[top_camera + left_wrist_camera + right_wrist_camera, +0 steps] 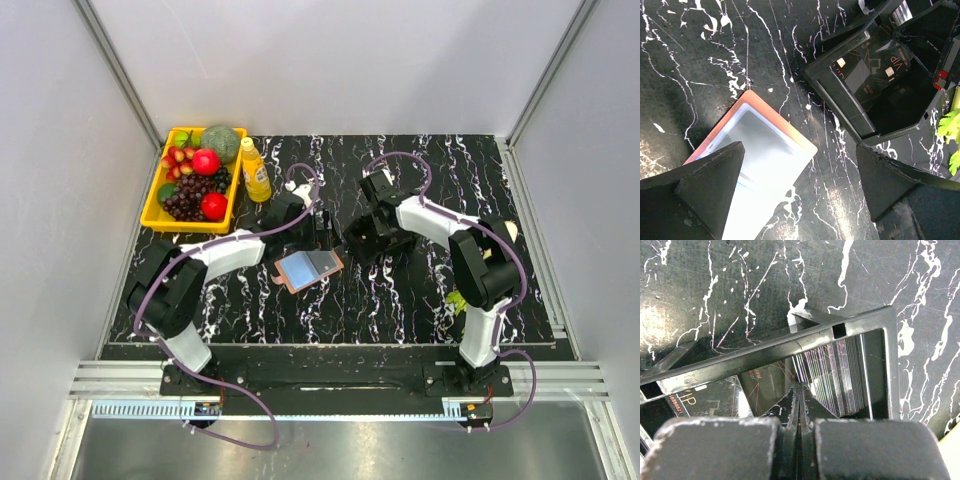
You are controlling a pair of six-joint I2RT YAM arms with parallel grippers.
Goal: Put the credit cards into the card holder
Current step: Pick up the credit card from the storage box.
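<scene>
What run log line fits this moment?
left gripper: open, near tan-brown leather card holder | right gripper: shut, inside black rectangular open box

The card holder (751, 98) lies left of the box (840, 102), which seemingly holds stacked credit cards (835, 372).

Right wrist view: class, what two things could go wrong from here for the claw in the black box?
1. The right claw is shut inside the black box; whether it pinches a card is unclear, so it may lift empty.
2. The credit cards lean packed together beside it, so neighbours might drag out too.
</scene>
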